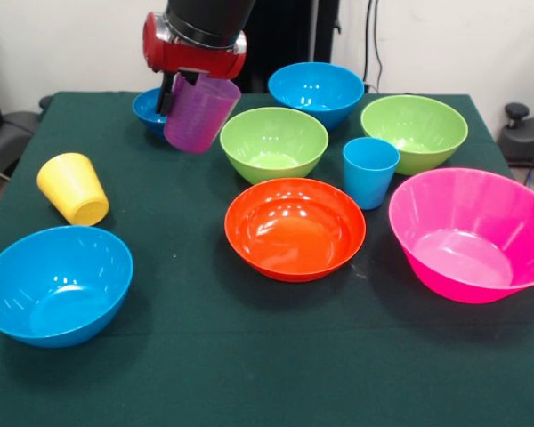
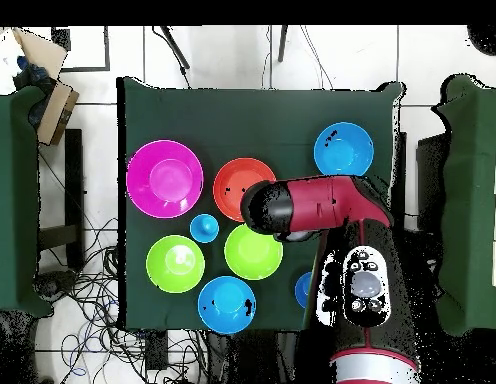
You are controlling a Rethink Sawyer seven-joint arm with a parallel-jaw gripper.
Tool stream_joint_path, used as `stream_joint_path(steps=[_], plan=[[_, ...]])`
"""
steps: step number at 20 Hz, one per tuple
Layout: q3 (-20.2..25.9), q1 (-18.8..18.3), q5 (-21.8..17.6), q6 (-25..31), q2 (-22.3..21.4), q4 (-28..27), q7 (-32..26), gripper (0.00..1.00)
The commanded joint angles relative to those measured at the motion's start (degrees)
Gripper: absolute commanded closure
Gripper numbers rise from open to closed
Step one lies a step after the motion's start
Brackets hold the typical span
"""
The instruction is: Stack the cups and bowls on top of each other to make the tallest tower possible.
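My gripper (image 1: pixel 183 87) is shut on the rim of the ribbed purple cup (image 1: pixel 200 113), which hangs tilted above the table's far left. The small blue bowl (image 1: pixel 146 107) sits just behind it. The yellow cup (image 1: pixel 73 189) lies on its side at the left. The light blue cup (image 1: pixel 370 171) stands upright between the orange bowl (image 1: pixel 294 228) and the pink bowl (image 1: pixel 472 233). Two lime green bowls (image 1: pixel 273 142) (image 1: pixel 414 132) and a light blue bowl (image 1: pixel 316 92) sit at the back. Another light blue bowl (image 1: pixel 55 283) is at the front left.
All bowls stand apart and open side up on the dark green cloth (image 1: pixel 249 374). In the overhead view the red arm (image 2: pixel 327 205) covers the purple and yellow cups and part of the orange bowl (image 2: pixel 230 183). Cables and boxes lie on the floor beyond the table.
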Motion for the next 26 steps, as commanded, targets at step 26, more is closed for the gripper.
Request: stream_joint_path(steps=[26], plan=[[1.0,2.2,-1.3,-6.9,5.4,0.2,3.8,1.00]])
